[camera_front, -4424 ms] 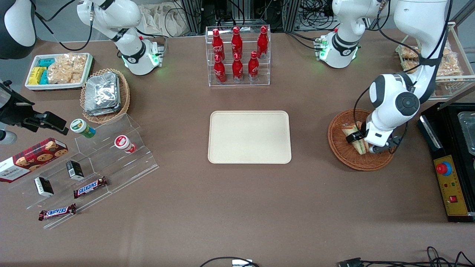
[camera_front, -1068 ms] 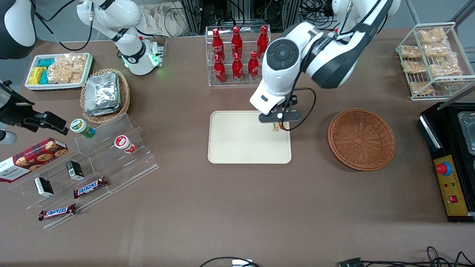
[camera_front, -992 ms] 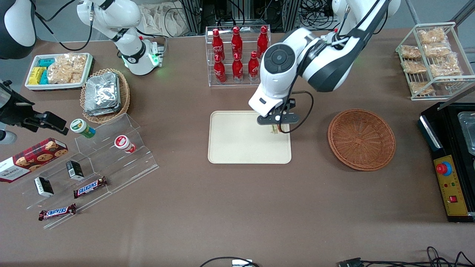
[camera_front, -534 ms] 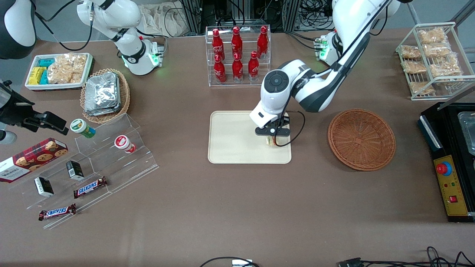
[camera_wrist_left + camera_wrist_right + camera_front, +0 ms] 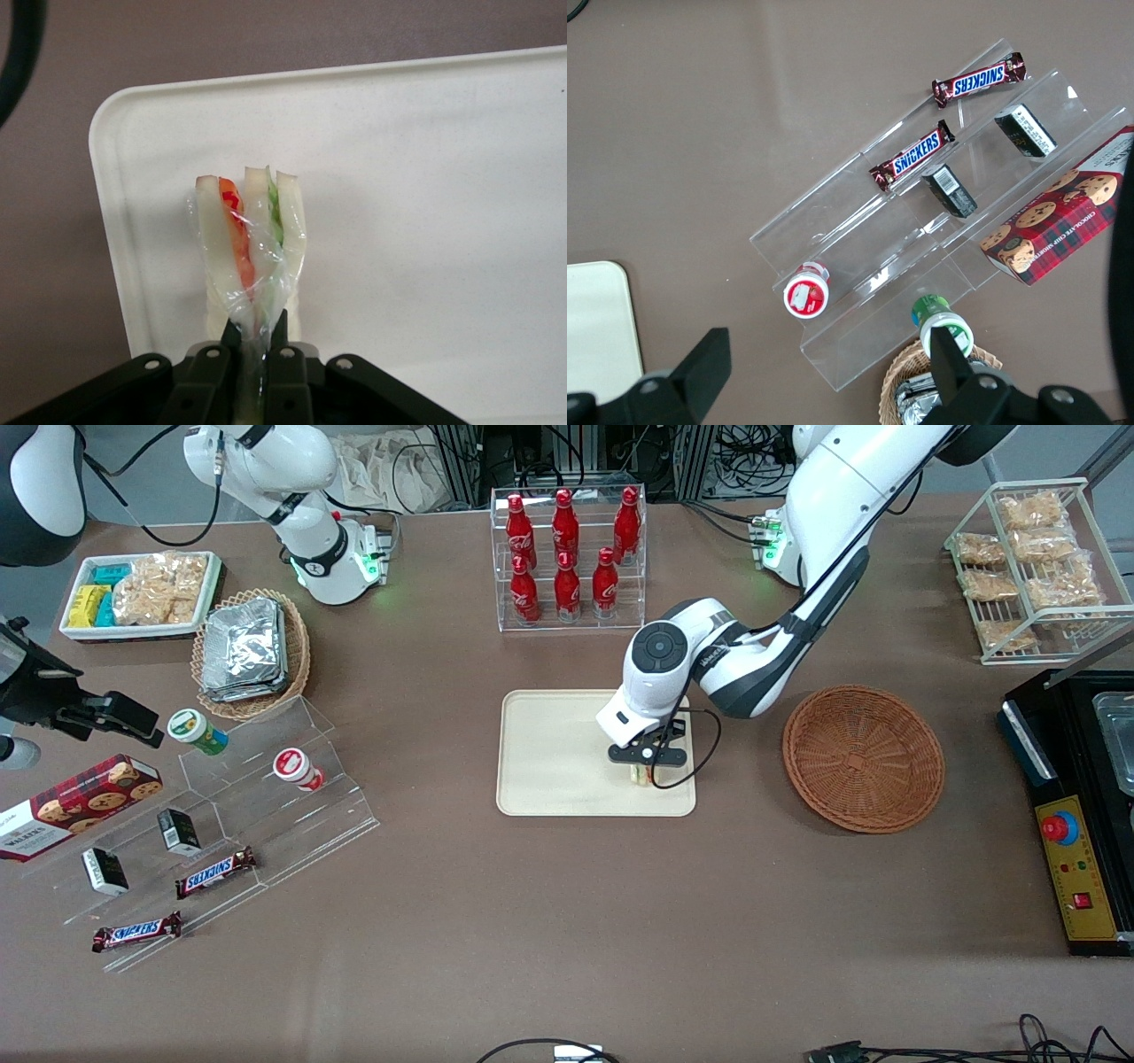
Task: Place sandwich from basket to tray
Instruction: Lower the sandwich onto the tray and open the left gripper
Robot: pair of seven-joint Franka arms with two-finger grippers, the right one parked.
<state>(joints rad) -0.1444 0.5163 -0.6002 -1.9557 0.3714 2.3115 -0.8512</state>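
One sandwich [image 5: 249, 252] is on record, pinched at its wrapped tip by the pincer [image 5: 254, 341], whose fingers are drawn close together on the clear film. The grip on the narrow end lets the wedge hang with its cut face up, so in my judgement it is being lowered, not dropped. In the wrist view a pale base shows under the wedge on the tray [image 5: 425, 177]; whether it is resting or just above I cannot tell.

From the front, nearest the camera: two Snickers bars [image 5: 137, 932] and two small dark boxes [image 5: 104, 870] sit on the clear stepped stand [image 5: 266, 824], tiered so each item faces outward. One cookie box [image 5: 75, 802] and two capped cups [image 5: 198, 732] share that stand.

Mid-table: one tray, with the pincer [image 5: 644, 766] and sandwich [image 5: 641, 774] low over the half nearest the basket. One basket [image 5: 864, 757] stands beside it toward the working arm's end, holding nothing, so the transfer looks nearly complete; release remains.

Farther off: one oval wicker basket of foil packets [image 5: 251, 651], one white snack tray [image 5: 142, 593], six red bottles [image 5: 567, 553] in a clear rack, three per row, and one wire rack of bagged snacks [image 5: 1032, 567].
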